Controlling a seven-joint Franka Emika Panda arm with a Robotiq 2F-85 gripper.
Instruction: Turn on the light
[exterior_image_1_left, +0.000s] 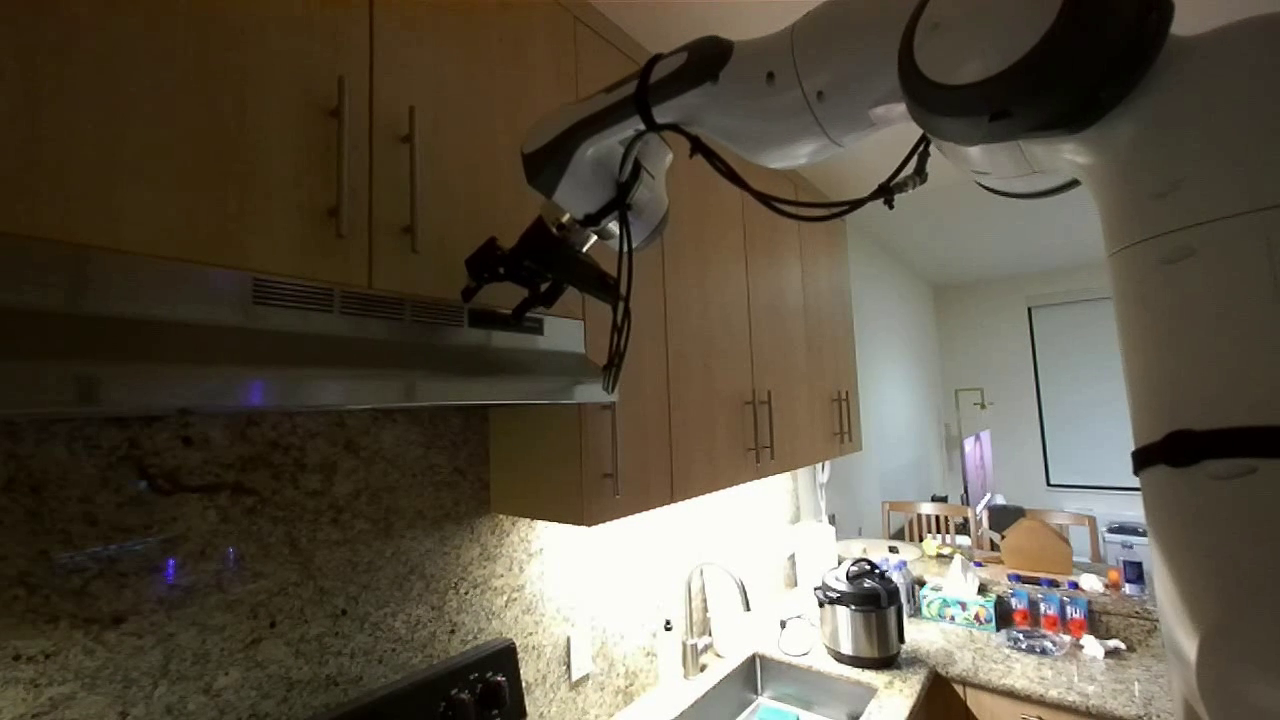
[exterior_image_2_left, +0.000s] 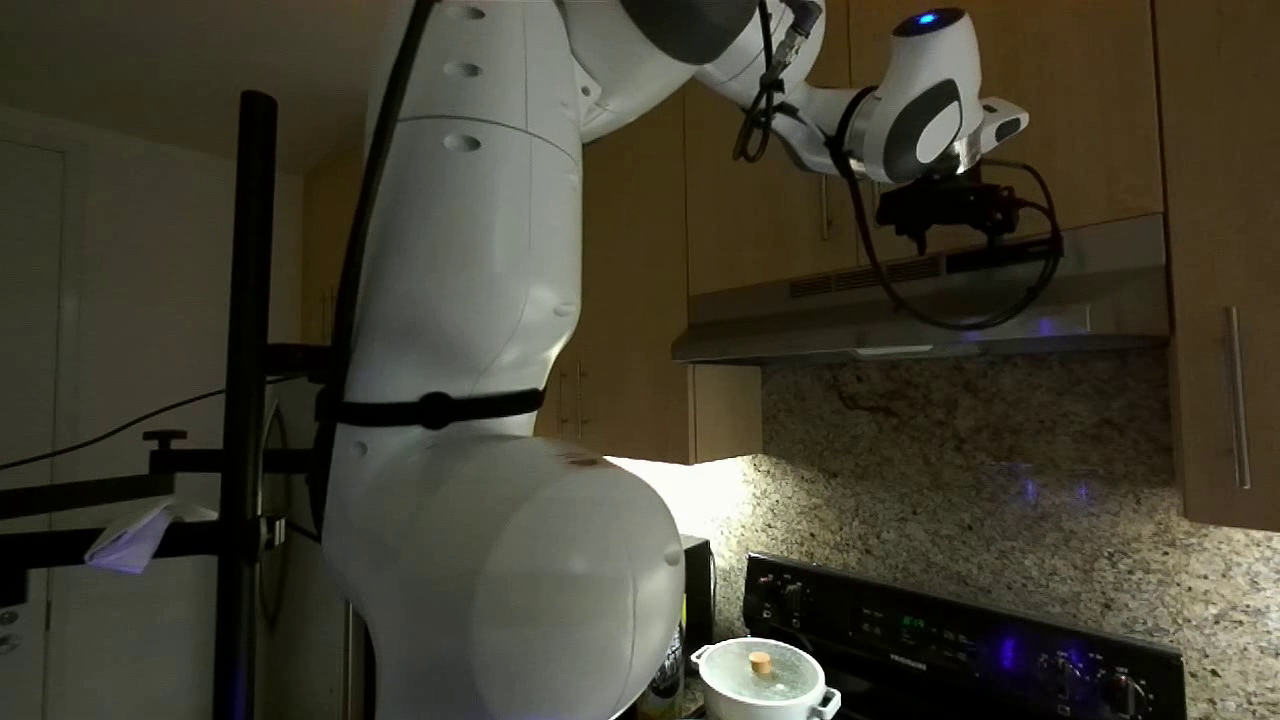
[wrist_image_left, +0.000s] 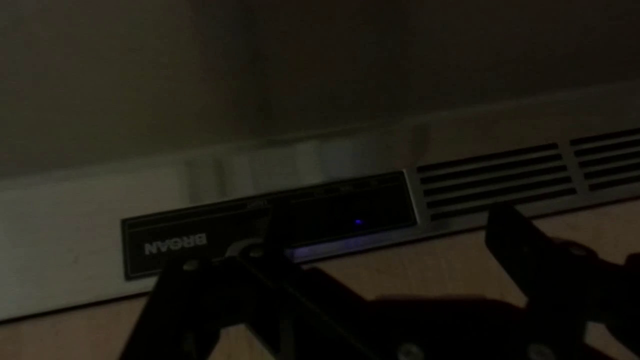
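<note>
Wrist view: panel (wrist_image_left: 325, 215) just 7 o'clock of centre, long axis roughly 9-to-3, lettering (wrist_image_left: 175, 243) upside down. Gripper (wrist_image_left: 389, 219) spread wide, empty; one finger (wrist_image_left: 280, 232) hides part of panel. Vents (wrist_image_left: 497, 182) at 3.

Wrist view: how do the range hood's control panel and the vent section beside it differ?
The control panel is a dark strip; the vent section is a stack of parallel slots. The control panel looks longer than the vent section. The control panel carries pale lettering; the vent section shows none. Both lie along the front of the range hood.
</note>
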